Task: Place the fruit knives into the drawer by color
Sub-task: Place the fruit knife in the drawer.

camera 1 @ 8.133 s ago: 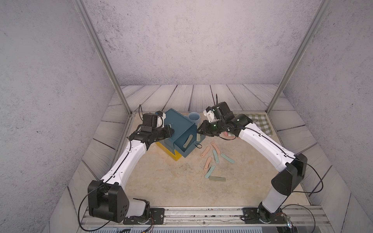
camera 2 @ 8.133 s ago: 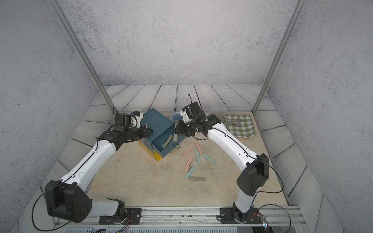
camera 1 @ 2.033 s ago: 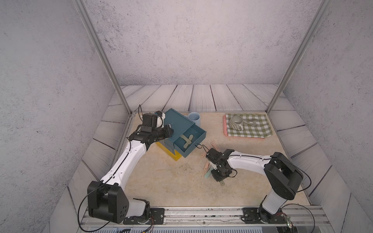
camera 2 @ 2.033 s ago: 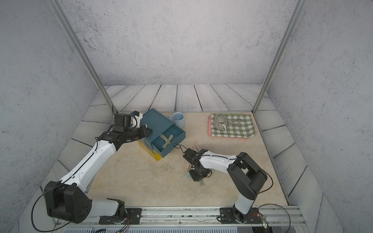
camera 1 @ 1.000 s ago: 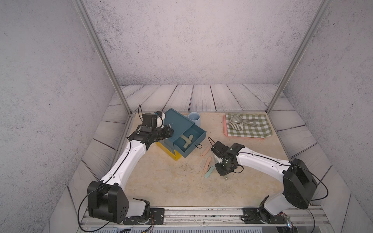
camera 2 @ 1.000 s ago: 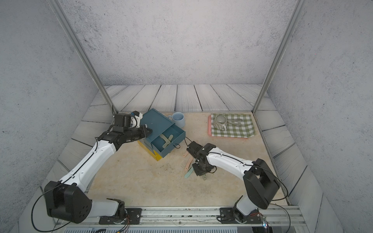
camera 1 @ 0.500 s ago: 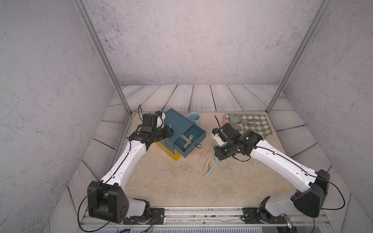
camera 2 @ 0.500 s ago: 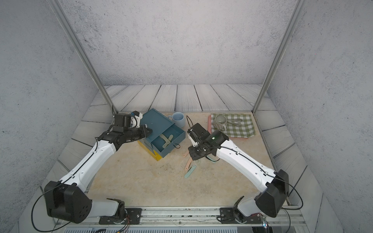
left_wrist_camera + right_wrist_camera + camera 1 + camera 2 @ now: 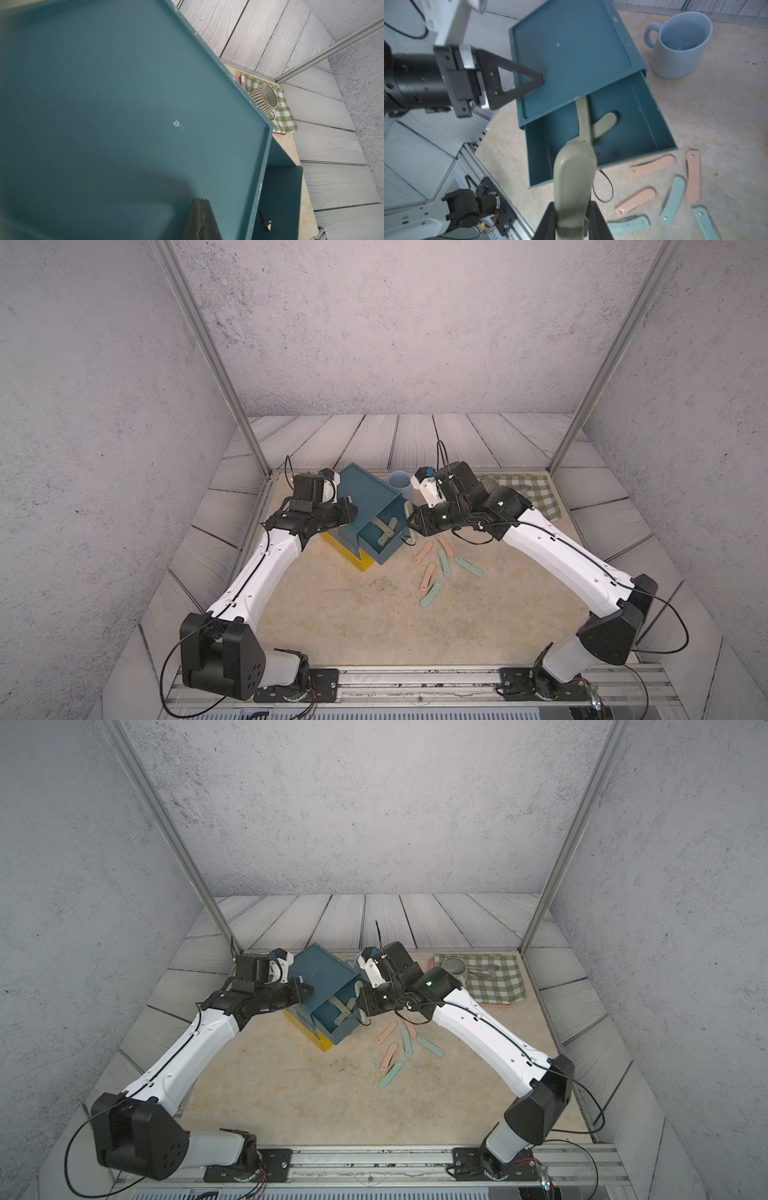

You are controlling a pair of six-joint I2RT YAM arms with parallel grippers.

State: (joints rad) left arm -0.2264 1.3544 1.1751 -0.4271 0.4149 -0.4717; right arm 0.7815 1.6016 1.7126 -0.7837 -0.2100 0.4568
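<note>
Over the drawer (image 9: 654, 108) rim, right jaws clamp olive knife (image 9: 574, 176)

My sandy tabletop (image 9: 332, 614) carries the drawer chest (image 9: 365, 493) just left of my right gripper (image 9: 410, 524), a pale blue cup (image 9: 398, 480) just behind the gripper and a checked cloth (image 9: 540, 497) off to its right. Three pink fruit knives (image 9: 424, 551) and three teal fruit knives (image 9: 444, 562) lie scattered just base-side of it.

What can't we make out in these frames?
Yellow drawers: both top views, only a corner shows under the open teal drawer; contents unknown.
Right gripper: right wrist view, jaws cut by the picture edge, partly covered by the olive knife.
Checked cloth: in a top view, the right arm covers much of it.
</note>
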